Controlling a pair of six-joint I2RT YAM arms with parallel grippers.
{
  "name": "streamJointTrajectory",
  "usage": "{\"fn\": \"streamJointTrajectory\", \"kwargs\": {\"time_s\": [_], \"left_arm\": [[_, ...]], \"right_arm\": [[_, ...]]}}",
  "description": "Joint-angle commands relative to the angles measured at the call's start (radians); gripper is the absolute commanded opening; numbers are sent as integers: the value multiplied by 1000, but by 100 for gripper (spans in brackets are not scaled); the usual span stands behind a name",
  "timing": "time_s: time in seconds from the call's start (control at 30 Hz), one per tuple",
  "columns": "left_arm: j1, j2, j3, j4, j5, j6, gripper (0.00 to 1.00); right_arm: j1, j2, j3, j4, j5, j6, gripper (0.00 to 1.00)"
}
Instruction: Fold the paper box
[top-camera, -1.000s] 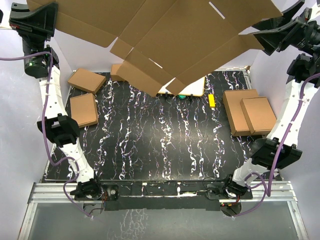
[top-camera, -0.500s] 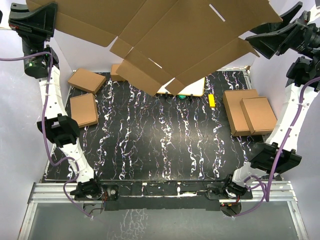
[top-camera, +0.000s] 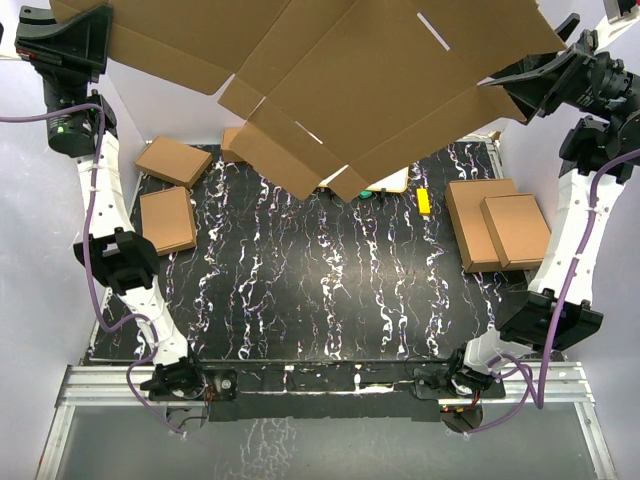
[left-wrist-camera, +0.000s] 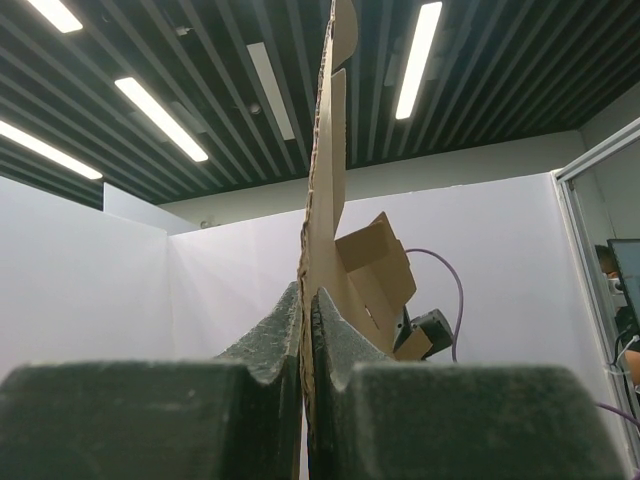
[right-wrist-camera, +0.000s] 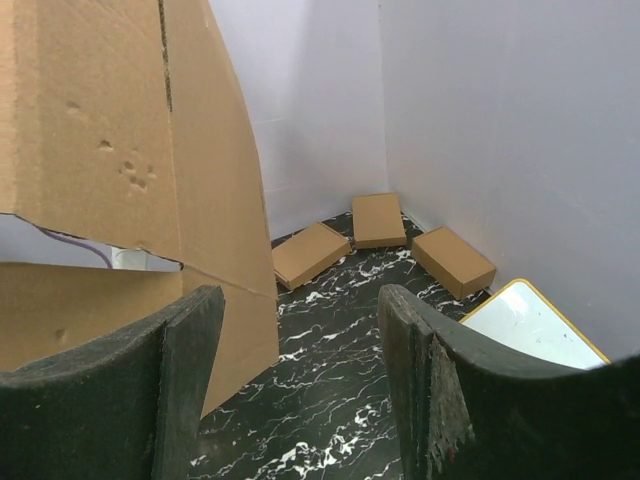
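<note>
Cardboard box (top-camera: 380, 70) aloft, unfolded, pinched in shut jaws of left gripper (left-wrist-camera: 305, 312); right gripper (right-wrist-camera: 300, 296) at 3 o'clock, jaws wide, empty, likely needs that edge next.

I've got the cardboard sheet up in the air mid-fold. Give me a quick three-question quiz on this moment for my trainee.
1. True or false: the paper box lies flat on the table.
2. Which end effector is clamped on the paper box? A) the left end effector B) the right end effector C) both
3. Fill in: ___ small folded boxes lie at the table's far left corner.

Key
1. False: it is held up above the table.
2. A: the right one stands open beside the paper box.
3. Three.
</note>
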Motion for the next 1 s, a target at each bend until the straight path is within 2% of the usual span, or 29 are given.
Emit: {"fn": "streamJointTrajectory", "kwargs": {"time_s": [0.0, 0.17, 0.43, 0.77, 0.97], "left_arm": [[12, -64, 14, 22, -43, 5, 0], [19, -66, 3, 32, -44, -4, 0], [28, -59, 1, 36, -47, -6, 0], [30, -55, 1, 44, -54, -10, 0], [29, -56, 2, 38, -56, -7, 0]], "right_arm": [[-4, -62, -6, -45, 12, -14, 68], [-63, -61, 21, -101, 48, -27, 69], [-77, -66, 35, -93, 58, -1, 72], [-74, -82, 1, -68, 60, 25, 76], [-26, -98, -23, -19, 52, 48, 78]]}}
